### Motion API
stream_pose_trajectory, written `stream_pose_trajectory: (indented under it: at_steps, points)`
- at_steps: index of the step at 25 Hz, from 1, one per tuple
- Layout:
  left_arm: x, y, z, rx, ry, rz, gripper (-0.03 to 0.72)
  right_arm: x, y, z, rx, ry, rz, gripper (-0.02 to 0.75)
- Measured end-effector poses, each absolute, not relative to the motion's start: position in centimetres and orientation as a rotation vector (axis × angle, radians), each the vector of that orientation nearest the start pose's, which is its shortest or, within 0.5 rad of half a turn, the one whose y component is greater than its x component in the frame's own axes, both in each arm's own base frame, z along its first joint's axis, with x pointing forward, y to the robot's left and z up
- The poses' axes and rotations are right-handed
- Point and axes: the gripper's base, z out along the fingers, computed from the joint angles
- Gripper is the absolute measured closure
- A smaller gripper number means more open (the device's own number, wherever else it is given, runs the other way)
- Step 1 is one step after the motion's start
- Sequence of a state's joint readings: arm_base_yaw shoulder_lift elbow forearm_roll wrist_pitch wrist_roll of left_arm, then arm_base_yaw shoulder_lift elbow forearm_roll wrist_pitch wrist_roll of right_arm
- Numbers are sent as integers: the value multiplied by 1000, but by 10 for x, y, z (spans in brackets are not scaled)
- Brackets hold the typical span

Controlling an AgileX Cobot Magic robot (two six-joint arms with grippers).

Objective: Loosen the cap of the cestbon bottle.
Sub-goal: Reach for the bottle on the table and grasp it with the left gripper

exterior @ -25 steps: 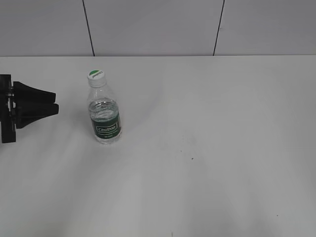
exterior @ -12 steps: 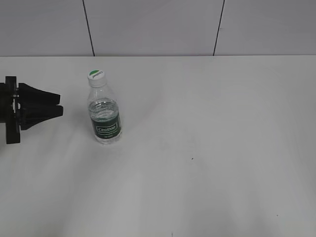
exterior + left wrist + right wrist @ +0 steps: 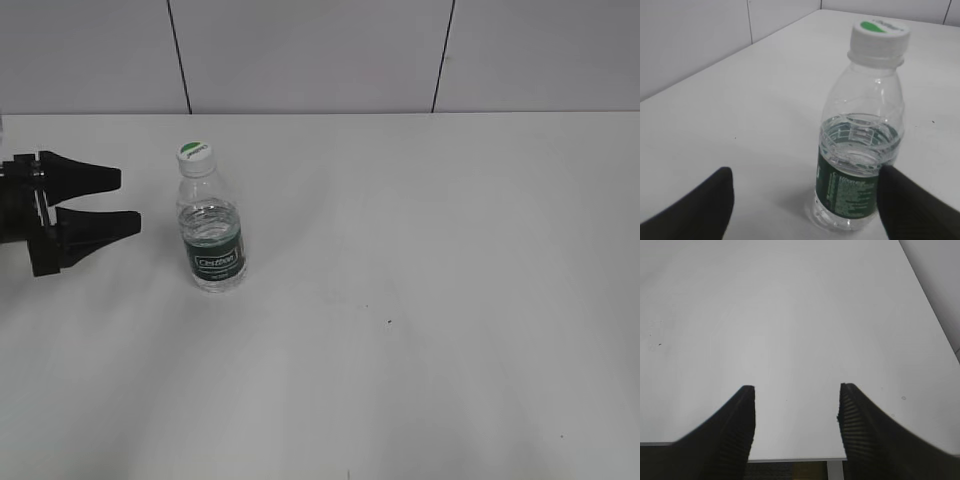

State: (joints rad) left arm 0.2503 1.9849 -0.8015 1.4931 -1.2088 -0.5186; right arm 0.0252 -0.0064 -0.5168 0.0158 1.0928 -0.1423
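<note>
The cestbon bottle [image 3: 212, 235] stands upright on the white table, clear with a dark green label band, partly filled with water. Its white cap [image 3: 194, 153] with a green patch is on top. My left gripper [image 3: 125, 200] is open, its black fingers pointing at the bottle from the left with a gap between. In the left wrist view the bottle [image 3: 860, 150] stands just ahead, the cap [image 3: 879, 34] at the top, and the gripper [image 3: 805, 185] is open with its right finger near the label. My right gripper [image 3: 797, 387] is open and empty over the table's edge; it is out of the exterior view.
The white table [image 3: 420, 300] runs to a tiled wall [image 3: 320, 50] at the back. In the right wrist view the table's edge [image 3: 790, 459] lies just below the fingers, with dark floor beyond.
My left gripper has moved right toward the bottle and its fingers have opened from shut to wide apart. The bottle has not moved.
</note>
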Motion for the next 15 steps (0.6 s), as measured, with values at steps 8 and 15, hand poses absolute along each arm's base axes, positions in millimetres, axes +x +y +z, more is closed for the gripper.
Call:
stream_pose_trajectory:
  at_steps: [8, 15]
  points:
    - [319, -20, 99, 913, 1711, -829, 142, -9, 1, 279, -173, 2046, -54, 325]
    - [319, -24, 89, 903, 1731, -855, 214, -9, 1, 279, -173, 2046, -54, 326]
